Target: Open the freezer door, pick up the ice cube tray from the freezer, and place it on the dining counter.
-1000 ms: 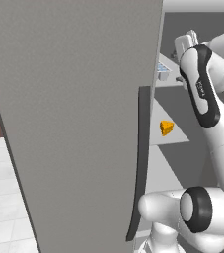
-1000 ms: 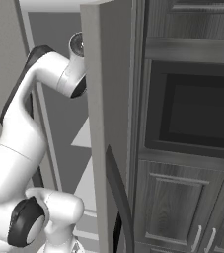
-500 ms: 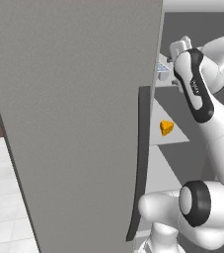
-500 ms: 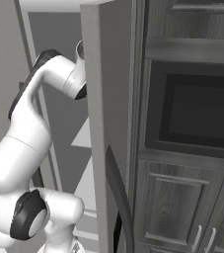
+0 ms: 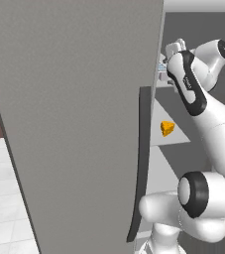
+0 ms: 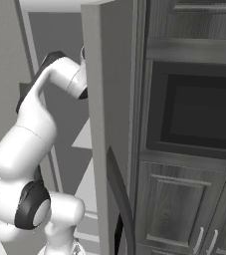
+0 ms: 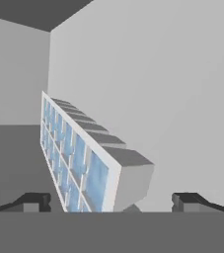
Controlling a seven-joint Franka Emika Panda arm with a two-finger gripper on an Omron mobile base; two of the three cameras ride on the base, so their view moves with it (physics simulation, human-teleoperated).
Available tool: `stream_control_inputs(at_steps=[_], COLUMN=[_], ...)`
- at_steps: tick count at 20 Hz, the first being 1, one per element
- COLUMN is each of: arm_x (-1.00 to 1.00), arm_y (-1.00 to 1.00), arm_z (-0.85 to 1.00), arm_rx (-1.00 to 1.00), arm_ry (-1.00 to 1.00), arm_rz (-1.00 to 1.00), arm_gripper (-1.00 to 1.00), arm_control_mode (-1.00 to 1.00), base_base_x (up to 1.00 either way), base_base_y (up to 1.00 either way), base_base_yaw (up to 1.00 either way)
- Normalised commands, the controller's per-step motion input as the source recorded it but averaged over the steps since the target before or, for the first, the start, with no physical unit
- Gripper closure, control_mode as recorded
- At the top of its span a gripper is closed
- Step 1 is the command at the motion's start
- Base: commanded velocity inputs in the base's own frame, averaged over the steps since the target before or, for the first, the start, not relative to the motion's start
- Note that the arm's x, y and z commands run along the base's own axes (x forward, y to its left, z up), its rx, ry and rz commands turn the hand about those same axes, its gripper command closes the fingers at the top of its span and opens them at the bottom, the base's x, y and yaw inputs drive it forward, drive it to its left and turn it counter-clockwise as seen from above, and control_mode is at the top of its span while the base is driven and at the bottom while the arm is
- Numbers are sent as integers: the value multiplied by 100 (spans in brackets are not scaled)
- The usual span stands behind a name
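Jaws spread wide on the gripper (image 7: 111, 200), gripping nothing, one fingertip either side of the ice cube tray (image 7: 81, 155). Freezer door (image 5: 74, 119) hangs open, arm reaching into the freezer (image 5: 203, 30); orange cheese wedge (image 5: 167, 128) one shelf lower.

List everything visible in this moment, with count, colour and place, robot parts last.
freezer door: one, matte grey, swung open, with a dark vertical handle at its edge.
freezer: one, grey interior with pale shelves.
ice cube tray: one, grey with pale blue cells, on a freezer shelf, between the open fingertips.
cheese wedge: one, orange, on a lower shelf.
wall cabinets: dark wood, right of the freezer, with a dark built-in oven above.
arm: one, white, reaching into the freezer.
gripper: one, dark tips, open around the tray.
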Motion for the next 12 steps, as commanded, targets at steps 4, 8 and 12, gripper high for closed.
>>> stream_control_inputs(at_steps=[4, 8, 12], arm_x=[32, 33, 22], arm_y=[0, 0, 0], arm_z=[0, 0, -1], arm_rx=[0, 0, 0], arm_ry=[0, 0, 0], arm_rz=[0, 0, 0], arm_gripper=[-100, -100, 100], arm_control_mode=[-100, -100, -100], base_base_x=[0, 0, 0], base_base_y=[0, 0, 0], base_base_yaw=[0, 0, 0])
